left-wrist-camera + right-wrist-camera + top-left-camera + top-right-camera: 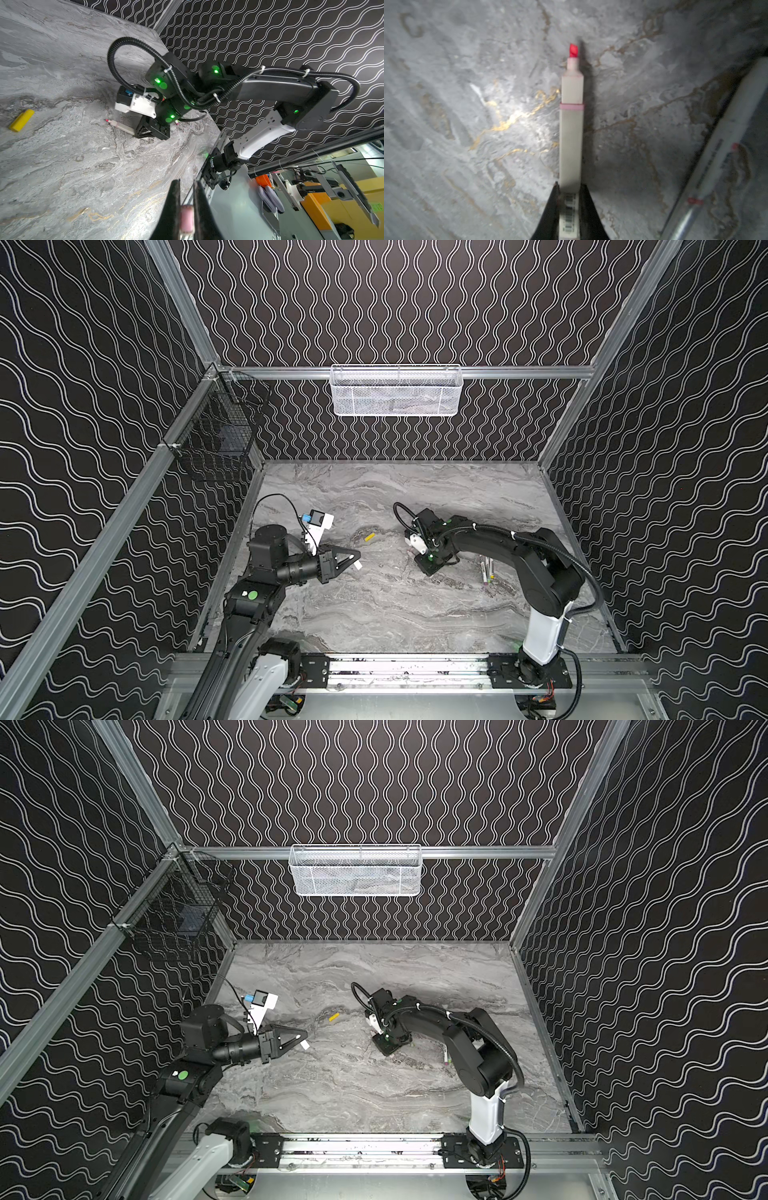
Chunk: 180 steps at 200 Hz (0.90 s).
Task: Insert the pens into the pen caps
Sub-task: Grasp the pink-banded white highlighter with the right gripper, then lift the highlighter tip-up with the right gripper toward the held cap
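**Two robot arms: one cap held, one pen gripped on the tabletop**

Top views: a grey marble tabletop (374, 614) sits inside a black enclosure w/ wavy white lines. There are 2 arms. The L claw (354, 562) is up off the tabletop, pointing toward centre, jaws closed on 1 pale cap (358, 566). The R claw (428, 569) is down at the tabletop near centre; from here I can't tell how its jaws stand. 1 yellow cap (369, 536) lies loose btwn the 2 claws, apart from both. A small bunch of pens (486, 571) lies side by side just beside the R arm. It looks like 3, but they are too small to count for sure. There are 2 baskets: 1 white mesh basket (397, 391) on the back rail and 1 black wire basket (216, 435) on the L side rail.

L wrist view: 2 dark fingers (173, 207) clamp the pale cap, which looks pinkish here. Farther off, the yellow cap lies flat, alone. The R claw is low on the tabletop, w/ 1 red-tip pen (122, 126) sticking out of it.

R wrist view: the R claw's 2 fingers press both sides of the red-tip pen's barrel near the barcode, closed on it. The pen lies flat, its bare red tip pointing away from the claw. At least 1 more pen lies at the frame edge, apart.
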Each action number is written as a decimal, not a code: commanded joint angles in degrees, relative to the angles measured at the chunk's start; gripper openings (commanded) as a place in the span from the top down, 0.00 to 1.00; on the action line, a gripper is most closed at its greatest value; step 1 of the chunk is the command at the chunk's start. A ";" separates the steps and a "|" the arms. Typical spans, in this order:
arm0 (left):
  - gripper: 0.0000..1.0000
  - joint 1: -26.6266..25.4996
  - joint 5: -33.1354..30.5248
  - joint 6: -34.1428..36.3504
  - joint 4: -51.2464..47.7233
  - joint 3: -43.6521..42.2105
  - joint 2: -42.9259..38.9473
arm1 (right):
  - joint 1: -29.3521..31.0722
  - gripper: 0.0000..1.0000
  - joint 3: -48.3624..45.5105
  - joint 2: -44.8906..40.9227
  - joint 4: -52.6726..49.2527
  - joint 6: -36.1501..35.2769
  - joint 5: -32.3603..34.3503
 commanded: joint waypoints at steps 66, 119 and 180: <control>1.00 0.11 -2.49 -15.21 24.33 -11.90 4.43 | 15.71 0.87 -8.82 -20.13 3.19 5.59 2.16; 1.00 0.20 -1.82 -16.94 26.26 -13.04 8.03 | 24.24 0.89 -9.62 -23.01 8.16 13.48 10.24; 1.00 0.30 -1.62 -16.68 25.64 -12.94 8.75 | 27.25 0.89 -6.83 -21.49 11.63 14.41 14.37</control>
